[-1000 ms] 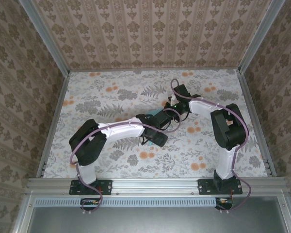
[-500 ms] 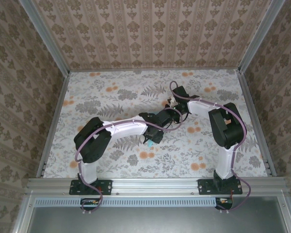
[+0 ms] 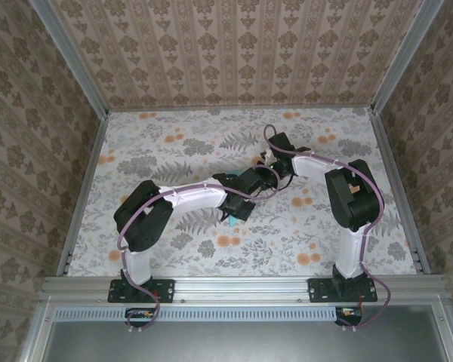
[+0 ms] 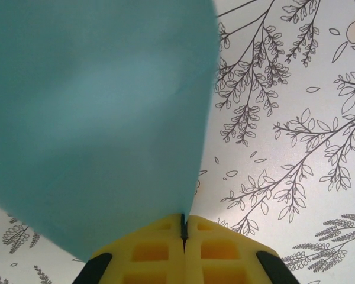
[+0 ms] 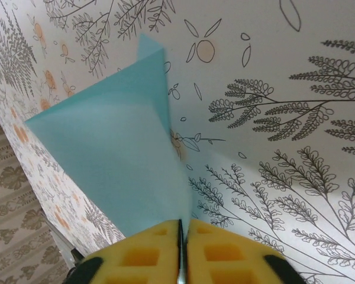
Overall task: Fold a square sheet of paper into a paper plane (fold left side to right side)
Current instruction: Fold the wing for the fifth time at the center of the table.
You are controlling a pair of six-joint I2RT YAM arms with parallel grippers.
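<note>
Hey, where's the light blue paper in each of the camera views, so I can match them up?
Top external: the light-blue paper is a small patch near the middle of the picture.
Left wrist: the paper covers the upper left, running down into the shut left gripper.
Right wrist: the paper rises centre-left from the slightly open right gripper.
Shared landmark: the floral tablecloth beneath it.

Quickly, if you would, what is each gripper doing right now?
Left gripper: closed, pinching the blue paper sheet.
Right gripper: starting to open, the same sheet between its fingers.
</note>
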